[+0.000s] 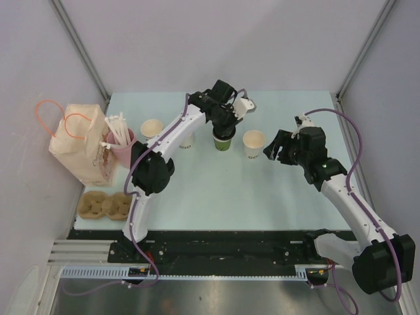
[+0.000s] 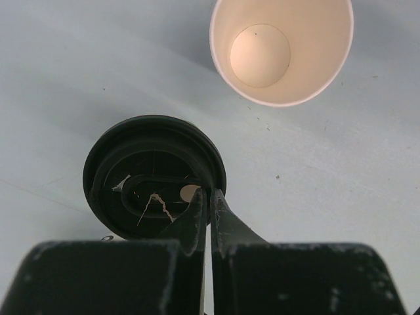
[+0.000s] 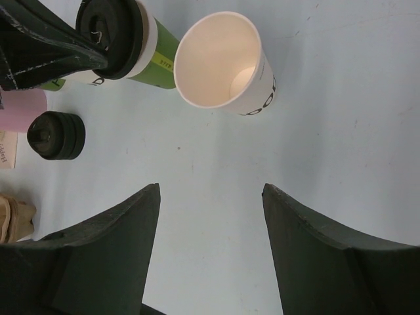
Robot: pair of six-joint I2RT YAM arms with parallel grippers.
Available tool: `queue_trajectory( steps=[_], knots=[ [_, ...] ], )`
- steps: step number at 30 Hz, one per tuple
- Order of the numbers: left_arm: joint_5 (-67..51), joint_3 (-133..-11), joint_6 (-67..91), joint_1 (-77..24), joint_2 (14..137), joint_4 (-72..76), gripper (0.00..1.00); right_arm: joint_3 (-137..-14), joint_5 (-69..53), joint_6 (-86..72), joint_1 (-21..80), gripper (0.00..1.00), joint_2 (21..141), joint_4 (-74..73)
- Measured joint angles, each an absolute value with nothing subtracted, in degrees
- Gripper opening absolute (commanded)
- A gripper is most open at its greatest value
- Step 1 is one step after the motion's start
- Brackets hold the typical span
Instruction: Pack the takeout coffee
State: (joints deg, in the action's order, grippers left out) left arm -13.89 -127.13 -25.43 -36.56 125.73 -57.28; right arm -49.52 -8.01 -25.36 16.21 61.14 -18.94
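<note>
While the green cup [image 1: 224, 142] at mid-table already wears its black lid [image 2: 131, 157], with the left gripper [image 2: 205, 198] pressed together on top, the white cup [image 3: 220, 65] beside it stands uncovered before the spread right gripper [image 3: 210, 197]; neither is in the bag [image 1: 75, 141] yet.

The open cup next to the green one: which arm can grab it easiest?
Probably the right. The right gripper is open and points straight at the open cup, with nothing between them. The left gripper is shut, tips on the green cup's lid.

Bright, even light throws soft shadows (the close right end effector [image 3: 210, 190] looks slightly soft).
</note>
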Motion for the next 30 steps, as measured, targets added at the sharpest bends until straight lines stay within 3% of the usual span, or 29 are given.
queue_trajectory(
  steps=[28, 30],
  knots=[
    [-16.80, -130.52, -24.84, -34.35, 130.19, -58.50, 0.00, -49.52, -7.75, -24.73, 16.62, 0.70, 58.72, -22.46],
    [-16.99, -130.52, -24.84, -34.30, 130.21, -58.61, 0.18, -49.52, -7.60, -24.75, 16.84, 0.70, 58.65, -22.46]
  ],
)
